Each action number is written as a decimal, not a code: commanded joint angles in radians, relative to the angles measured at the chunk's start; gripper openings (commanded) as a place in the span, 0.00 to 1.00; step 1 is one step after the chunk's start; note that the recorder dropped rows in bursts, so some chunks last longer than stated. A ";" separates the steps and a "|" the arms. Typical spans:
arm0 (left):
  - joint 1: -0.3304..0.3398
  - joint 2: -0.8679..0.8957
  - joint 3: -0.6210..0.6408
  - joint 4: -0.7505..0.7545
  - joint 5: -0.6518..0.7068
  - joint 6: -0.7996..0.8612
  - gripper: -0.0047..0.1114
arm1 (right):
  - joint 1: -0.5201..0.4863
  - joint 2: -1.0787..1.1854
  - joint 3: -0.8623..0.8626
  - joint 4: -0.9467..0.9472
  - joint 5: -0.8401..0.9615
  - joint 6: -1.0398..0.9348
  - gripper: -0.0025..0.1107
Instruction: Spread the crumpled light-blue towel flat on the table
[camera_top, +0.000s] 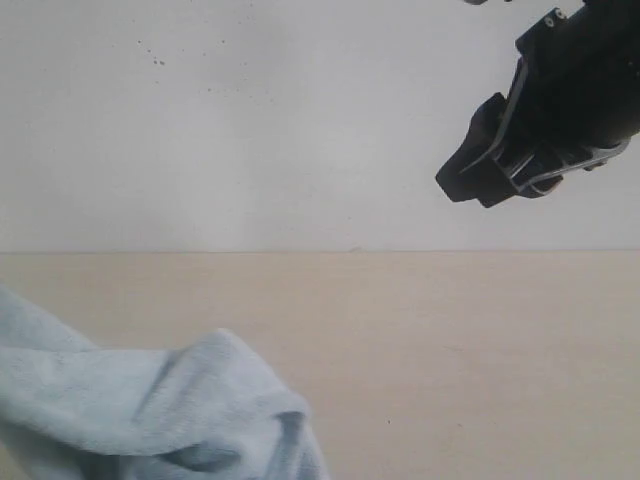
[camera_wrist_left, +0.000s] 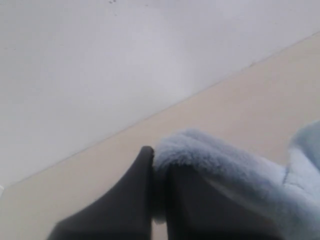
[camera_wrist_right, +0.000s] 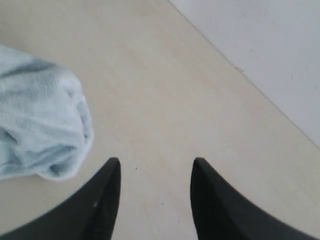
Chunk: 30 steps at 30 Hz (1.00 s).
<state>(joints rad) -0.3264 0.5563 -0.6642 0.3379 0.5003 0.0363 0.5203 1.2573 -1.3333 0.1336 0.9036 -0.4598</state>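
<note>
The light-blue towel (camera_top: 130, 410) lies crumpled at the lower left of the exterior view, on the beige table (camera_top: 450, 350). In the left wrist view my left gripper (camera_wrist_left: 160, 170) is shut on a fold of the towel (camera_wrist_left: 220, 160), and the fluffy cloth drapes over one finger. The left gripper itself does not show in the exterior view. My right gripper (camera_top: 480, 180) hangs high at the upper right, well away from the cloth. Its fingers (camera_wrist_right: 107, 195) stand open over bare table, with the towel (camera_wrist_right: 40, 130) off to one side. The white tag is not visible.
A white wall (camera_top: 250, 120) with small dark specks rises behind the table's far edge. Bare tabletop (camera_wrist_right: 165, 100) stretches from the towel to the wall in the right wrist view.
</note>
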 joint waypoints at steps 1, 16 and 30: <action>0.004 -0.056 -0.052 0.051 0.119 -0.023 0.07 | -0.003 -0.010 -0.004 0.029 0.008 0.027 0.41; 0.004 -0.010 -0.066 0.013 0.165 -0.050 0.07 | -0.003 0.223 -0.001 0.228 0.053 -0.161 0.41; 0.004 0.172 -0.066 0.018 0.036 -0.046 0.07 | -0.003 0.543 -0.001 0.720 0.084 -0.534 0.41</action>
<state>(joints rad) -0.3243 0.7149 -0.7200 0.3602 0.5929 0.0000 0.5203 1.7626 -1.3333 0.7106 0.9626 -0.8959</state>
